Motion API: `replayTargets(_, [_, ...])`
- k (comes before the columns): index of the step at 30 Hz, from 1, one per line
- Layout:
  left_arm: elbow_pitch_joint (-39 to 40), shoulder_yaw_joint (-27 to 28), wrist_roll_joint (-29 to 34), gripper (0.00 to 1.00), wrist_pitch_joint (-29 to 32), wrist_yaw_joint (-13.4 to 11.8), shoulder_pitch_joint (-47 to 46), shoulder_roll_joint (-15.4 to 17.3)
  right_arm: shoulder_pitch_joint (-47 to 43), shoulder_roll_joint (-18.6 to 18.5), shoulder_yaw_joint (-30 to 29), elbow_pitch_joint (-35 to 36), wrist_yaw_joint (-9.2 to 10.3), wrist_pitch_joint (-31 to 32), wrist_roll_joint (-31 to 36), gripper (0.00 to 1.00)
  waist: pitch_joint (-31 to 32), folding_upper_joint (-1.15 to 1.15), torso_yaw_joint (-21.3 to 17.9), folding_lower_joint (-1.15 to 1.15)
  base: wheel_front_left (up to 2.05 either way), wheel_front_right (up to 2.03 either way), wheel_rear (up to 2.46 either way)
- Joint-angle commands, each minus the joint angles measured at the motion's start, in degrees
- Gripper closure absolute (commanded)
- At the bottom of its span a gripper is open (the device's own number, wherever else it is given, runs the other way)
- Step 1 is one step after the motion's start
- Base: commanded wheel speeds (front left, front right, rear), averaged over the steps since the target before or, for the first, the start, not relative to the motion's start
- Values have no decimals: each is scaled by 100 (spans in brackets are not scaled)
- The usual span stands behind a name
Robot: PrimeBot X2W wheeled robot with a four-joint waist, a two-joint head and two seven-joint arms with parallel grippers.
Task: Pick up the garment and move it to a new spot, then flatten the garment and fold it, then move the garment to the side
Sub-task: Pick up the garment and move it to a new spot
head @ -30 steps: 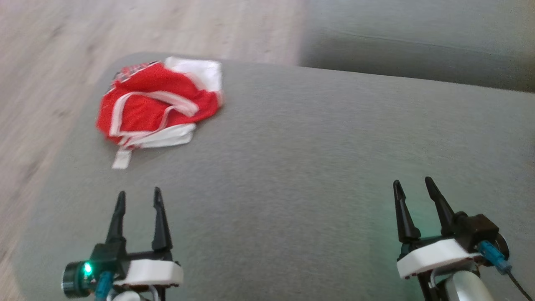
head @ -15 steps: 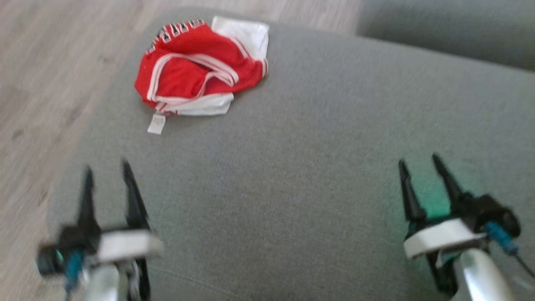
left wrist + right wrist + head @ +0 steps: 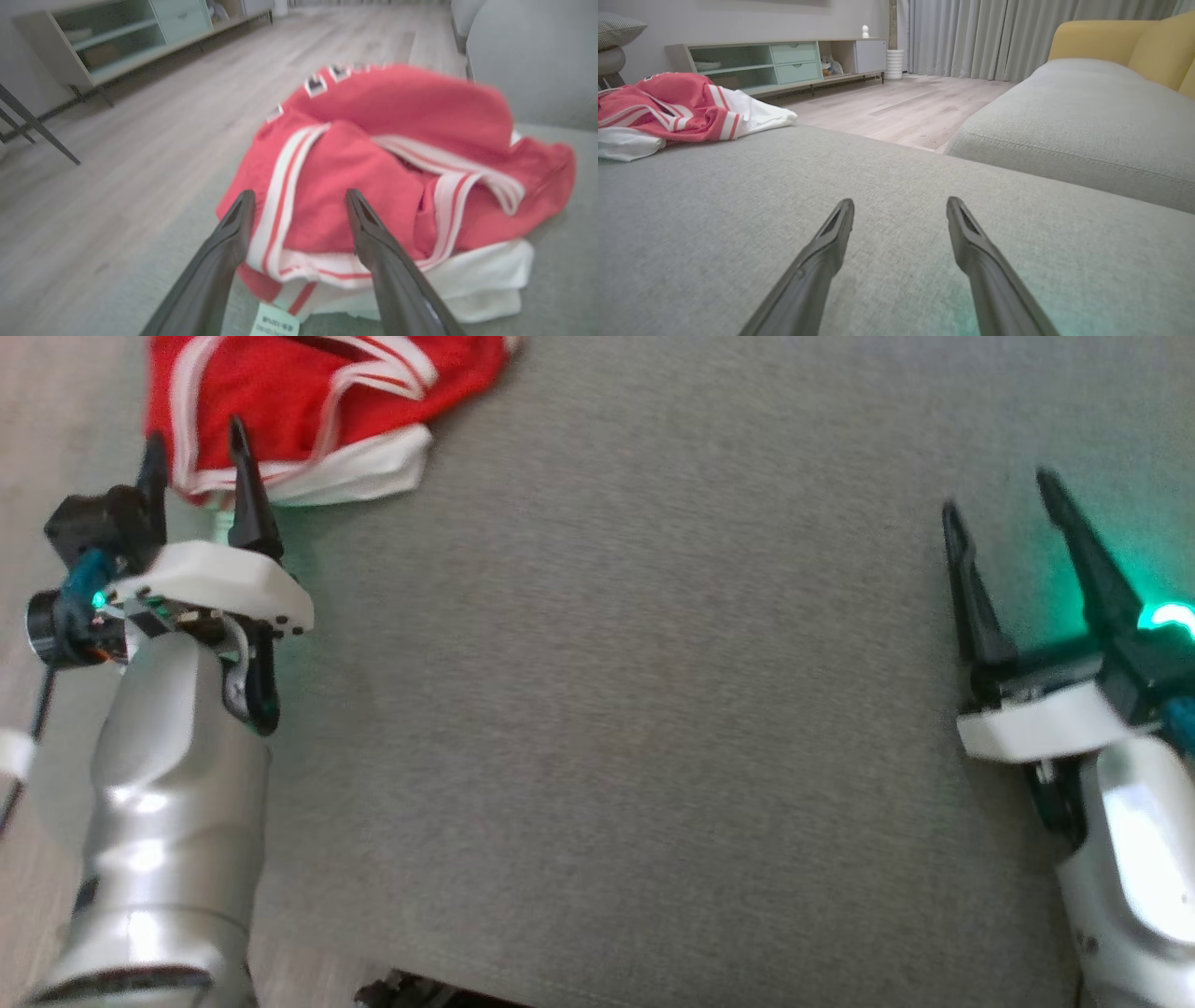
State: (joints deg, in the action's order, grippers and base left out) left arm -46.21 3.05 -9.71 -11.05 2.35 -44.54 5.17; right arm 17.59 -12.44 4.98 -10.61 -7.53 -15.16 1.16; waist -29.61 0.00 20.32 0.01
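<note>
The garment (image 3: pixel 308 401) is a crumpled red and white jersey lying in a heap near the far left corner of the grey cushion (image 3: pixel 607 709). It also shows close up in the left wrist view (image 3: pixel 387 154) and at the left of the right wrist view (image 3: pixel 677 112). My left gripper (image 3: pixel 194 441) stands open at the garment's near edge, its fingertips over the red cloth, nothing between them. My left gripper (image 3: pixel 299 200) frames the striped trim in its own view. My right gripper (image 3: pixel 997 490) is open over bare cushion at the right (image 3: pixel 901 207).
A second grey cushion (image 3: pixel 1087 116) with a yellow backrest (image 3: pixel 1125 42) lies to the right right up against the first one's far edge. A low sideboard (image 3: pixel 775 60) and curtains (image 3: pixel 1017 32) stand along the far wall. The cushion's left edge drops to the floor (image 3: pixel 93 163).
The head camera has tilted down, so the whole picture shifted. My left arm has reached forward up to the garment's near edge. Both grippers stay open.
</note>
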Motion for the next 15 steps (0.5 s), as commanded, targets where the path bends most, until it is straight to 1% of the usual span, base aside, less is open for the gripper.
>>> replayTargets(1, [-365,187,-79,0,198,72,-250,361,84,-64,106,-85,4,16,70,0,-352,0,-342,-1,0,0,0])
replayTargets(5, [-1290,248,-280,0,398,267,-513,500,209,1,128,-37,4,16,97,0,-400,0,-589,-1,0,0,0])
replayTargets(6, [-1442,256,-312,15,360,303,-544,552,228,28,120,-24,4,16,98,0,-394,0,-649,-1,0,0,0])
replayTargets(7, [-1561,260,-326,84,270,324,-570,610,237,59,101,-6,4,16,95,0,-383,0,-701,-1,0,0,0])
replayTargets(8, [-1648,257,-323,100,136,334,-589,668,237,92,77,13,4,16,89,0,-362,0,-746,-1,0,0,0])
replayTargets(11, [-1693,187,-236,100,-231,347,-686,820,169,176,4,38,4,16,86,0,-224,0,-821,-1,0,0,0])
replayTargets(13, [-1519,101,-122,100,-351,338,-766,894,91,237,-30,21,4,16,67,0,-43,0,-847,-1,0,0,0])
replayTargets(15, [-1164,26,-19,100,-386,338,-838,937,21,315,-41,2,4,16,29,0,189,0,-905,-1,0,0,0])
